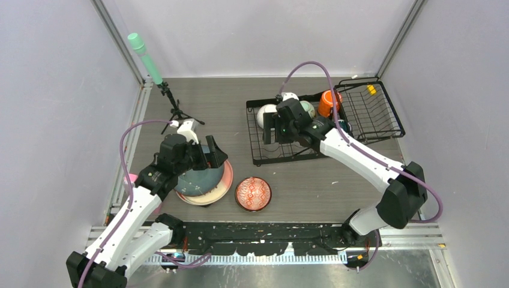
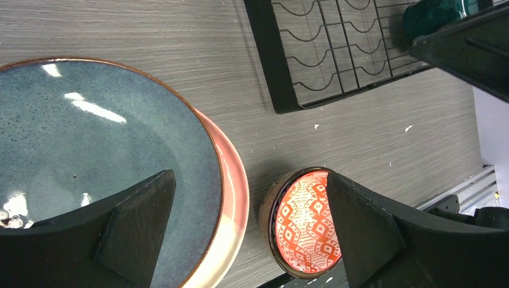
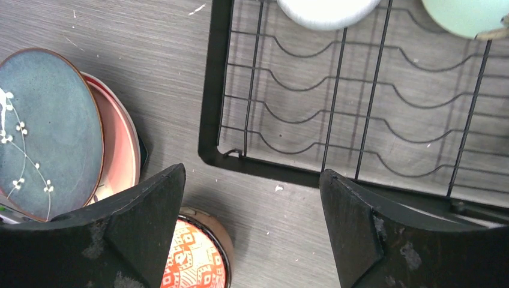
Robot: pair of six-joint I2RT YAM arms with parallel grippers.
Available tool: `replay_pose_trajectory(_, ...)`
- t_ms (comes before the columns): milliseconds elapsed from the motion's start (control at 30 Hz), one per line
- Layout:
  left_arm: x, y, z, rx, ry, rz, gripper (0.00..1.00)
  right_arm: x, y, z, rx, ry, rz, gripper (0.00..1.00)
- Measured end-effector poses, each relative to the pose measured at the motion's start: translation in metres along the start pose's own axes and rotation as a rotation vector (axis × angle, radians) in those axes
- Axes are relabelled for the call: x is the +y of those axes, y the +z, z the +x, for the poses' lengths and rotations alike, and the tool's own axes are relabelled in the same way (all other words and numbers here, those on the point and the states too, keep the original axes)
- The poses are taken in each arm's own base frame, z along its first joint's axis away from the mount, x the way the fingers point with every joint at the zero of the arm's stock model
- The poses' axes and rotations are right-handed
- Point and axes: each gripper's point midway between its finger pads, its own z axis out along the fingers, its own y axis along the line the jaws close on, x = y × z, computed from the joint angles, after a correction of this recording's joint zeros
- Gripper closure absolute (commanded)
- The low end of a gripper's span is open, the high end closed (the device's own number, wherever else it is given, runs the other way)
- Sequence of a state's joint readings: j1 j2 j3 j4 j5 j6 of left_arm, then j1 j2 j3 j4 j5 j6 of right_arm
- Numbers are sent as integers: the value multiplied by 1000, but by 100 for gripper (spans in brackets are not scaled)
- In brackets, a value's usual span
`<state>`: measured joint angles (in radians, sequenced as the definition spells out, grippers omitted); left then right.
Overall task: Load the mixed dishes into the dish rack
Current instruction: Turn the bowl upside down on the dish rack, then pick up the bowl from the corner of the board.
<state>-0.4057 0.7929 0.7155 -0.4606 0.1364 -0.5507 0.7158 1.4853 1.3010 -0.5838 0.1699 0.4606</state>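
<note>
A dark teal speckled plate lies on a pink plate at the left of the table. My left gripper hovers open over their right edge, its jaws wide, one over the teal plate and the other over a brown bowl with an orange pattern, holding nothing. The brown bowl stands beside the plates. My right gripper hangs open and empty over the front left corner of the dish rack. A white bowl, a mint-green bowl, an orange mug and a dark teal mug are in the rack.
A mint-green cylinder on a black tripod stands at the back left. A long pink object peeks out behind my left arm. Metal rails run along the table's left and near edges.
</note>
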Motion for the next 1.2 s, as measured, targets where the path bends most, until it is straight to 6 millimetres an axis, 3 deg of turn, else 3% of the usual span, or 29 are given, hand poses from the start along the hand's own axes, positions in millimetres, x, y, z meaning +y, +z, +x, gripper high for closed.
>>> replay_pose_trajectory(167,1,0,-1,-5,1,-4,0,-7,-8,15,3,57,-2,13)
replay_pose_trajectory(500,-7,10,9,62,2,44,3,-1,-29,19,-37,182,-70,14)
replay_pose_trajectory(833,-17,20,36,193,48,109,9,-3,-24,62,63,259,-106,17)
replay_pose_trajectory(1200,-41,26,80,342,155,176,29,10,-28,99,183,341,-204,23)
